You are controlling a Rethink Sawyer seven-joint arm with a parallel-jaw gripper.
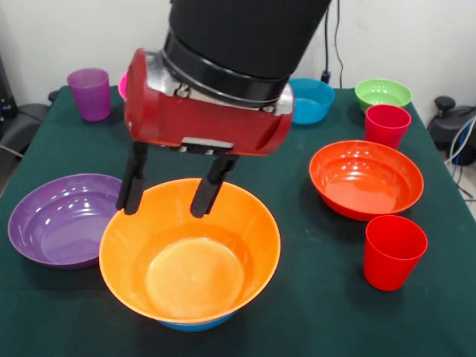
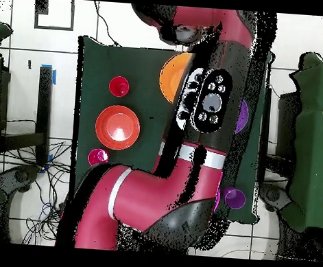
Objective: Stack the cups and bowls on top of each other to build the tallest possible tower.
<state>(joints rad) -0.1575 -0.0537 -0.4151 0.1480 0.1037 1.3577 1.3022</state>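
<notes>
My gripper (image 1: pixel 163 210) hangs open over the far rim of the large orange bowl (image 1: pixel 190 253). Both fingers are above the bowl. The orange bowl rests in a blue bowl (image 1: pixel 190 324), of which only a sliver shows beneath. To their left lies a purple bowl (image 1: pixel 63 219), and a red-orange bowl (image 1: pixel 366 178) is on the right. One red cup (image 1: pixel 394 251) stands near the front right, another red cup (image 1: pixel 387 125) further back. A purple cup (image 1: pixel 90 94) stands at the far left. In the overhead view the arm hides the gripper and covers part of the orange bowl (image 2: pixel 171 78).
A green bowl (image 1: pixel 383 93) and a blue bowl (image 1: pixel 311 99) sit at the far right of the table. A pink bowl (image 1: pixel 122 85) peeks out behind the arm. The dark green cloth (image 1: pixel 297 297) covers the table. Cables and chairs surround it.
</notes>
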